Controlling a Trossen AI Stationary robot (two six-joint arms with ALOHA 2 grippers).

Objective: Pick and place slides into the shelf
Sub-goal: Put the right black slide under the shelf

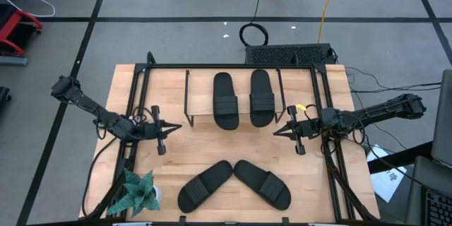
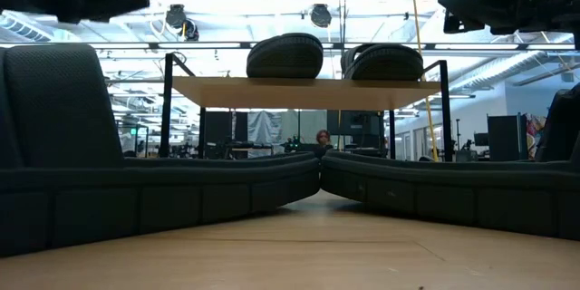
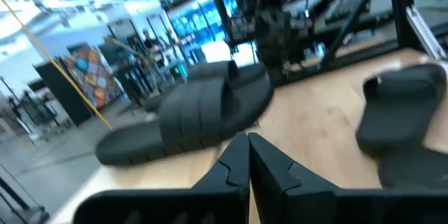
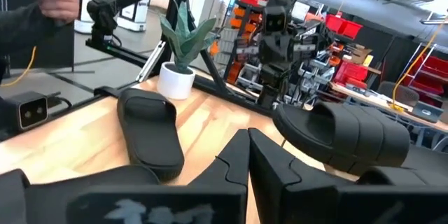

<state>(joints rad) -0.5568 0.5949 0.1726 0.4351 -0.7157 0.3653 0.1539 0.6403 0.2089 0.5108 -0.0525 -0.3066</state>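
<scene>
High view, from nine o'clock across: the left gripper (image 1: 171, 126) hovers clenched and empty over the table (image 1: 176, 155). Two slides (image 1: 242, 98) lie on the shelf (image 1: 200, 116) at twelve, two more slides (image 1: 234, 184) at six. At three, the right gripper (image 1: 278, 131) hovers clenched, empty.

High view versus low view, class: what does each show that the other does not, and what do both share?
Only the high view shows the potted plant and the whole table. Only the low view shows the room beyond and the space under the shelf. Both show two slides on the shelf and two on the table.
</scene>
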